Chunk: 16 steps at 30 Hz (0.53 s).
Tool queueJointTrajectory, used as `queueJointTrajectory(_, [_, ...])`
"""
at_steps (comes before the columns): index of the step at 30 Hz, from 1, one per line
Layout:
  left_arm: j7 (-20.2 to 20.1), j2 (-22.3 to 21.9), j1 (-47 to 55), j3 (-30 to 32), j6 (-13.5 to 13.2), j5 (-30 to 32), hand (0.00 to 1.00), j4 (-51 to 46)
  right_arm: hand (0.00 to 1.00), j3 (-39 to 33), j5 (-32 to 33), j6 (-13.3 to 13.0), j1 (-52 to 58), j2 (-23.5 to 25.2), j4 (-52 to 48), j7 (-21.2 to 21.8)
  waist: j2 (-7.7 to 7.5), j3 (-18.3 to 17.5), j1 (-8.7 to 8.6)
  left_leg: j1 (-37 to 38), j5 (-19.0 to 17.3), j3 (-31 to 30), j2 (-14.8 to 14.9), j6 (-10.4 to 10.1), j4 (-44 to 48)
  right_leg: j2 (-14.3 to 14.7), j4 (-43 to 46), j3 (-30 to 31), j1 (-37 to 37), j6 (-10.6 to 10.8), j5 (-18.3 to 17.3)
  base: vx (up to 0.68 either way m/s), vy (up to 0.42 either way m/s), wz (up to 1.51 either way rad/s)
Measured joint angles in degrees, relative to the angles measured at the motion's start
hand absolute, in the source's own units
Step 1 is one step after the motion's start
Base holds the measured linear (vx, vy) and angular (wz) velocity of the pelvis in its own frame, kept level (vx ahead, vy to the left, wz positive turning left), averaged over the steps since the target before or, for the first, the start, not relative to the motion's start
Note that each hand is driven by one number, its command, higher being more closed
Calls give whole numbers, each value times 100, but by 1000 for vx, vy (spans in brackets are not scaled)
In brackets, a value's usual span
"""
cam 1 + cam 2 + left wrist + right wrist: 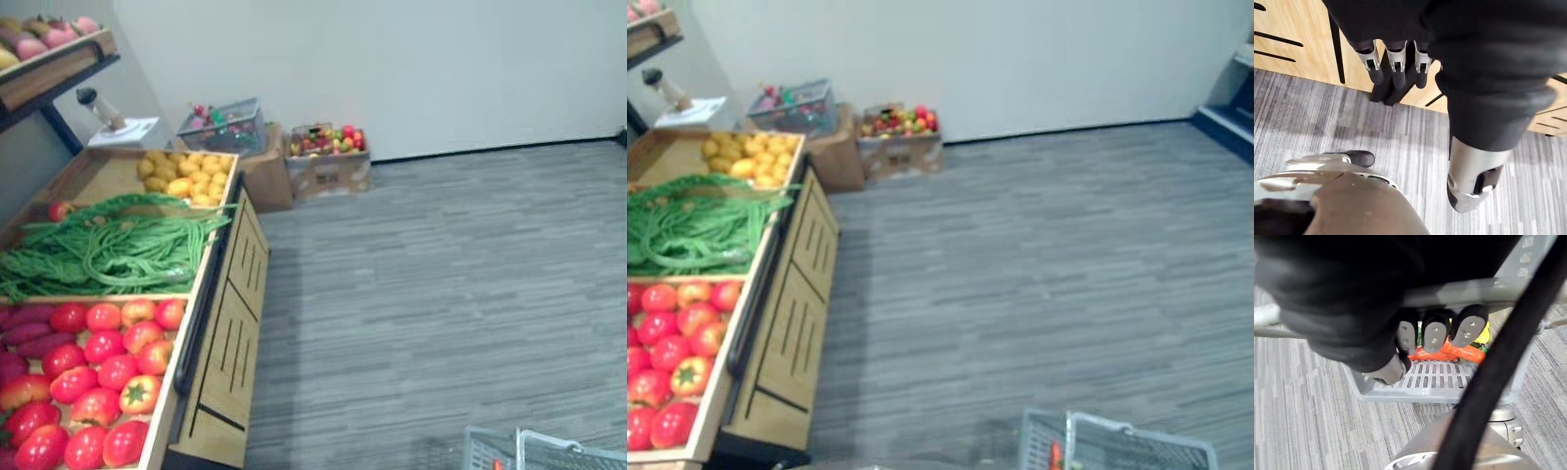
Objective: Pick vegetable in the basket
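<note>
One right hand round basket handle

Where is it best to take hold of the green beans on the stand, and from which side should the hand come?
Grip a bundle of the beans near mid-length, coming down from above. They lie as long loose strands in an open-topped tray. The left hand seems the one to use: it is open, while the right hand is curled on the basket handle.

TEXT: none I can read | cardboard box, just beyond the wooden stand: dark print, illegible
</note>
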Motion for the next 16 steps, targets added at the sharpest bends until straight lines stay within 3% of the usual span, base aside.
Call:
queueJointTrajectory(6, [-114,98,-30,-97,40,-240,0,202,100,-144,-53,58,31,46,273,68,-75,-18,3,265,30,-10,-41,-9,-196,31,-81,-38,224,-16,13,77,13,1])
queueJointTrajectory(16, [-222,235,-53,-267,46,-814,0,388,100,-251,747,143,-42,155,626,74,-224,21,8,515,24,16,-31,-15,-238,71,-249,-16,510,-16,34,6,9,-2])
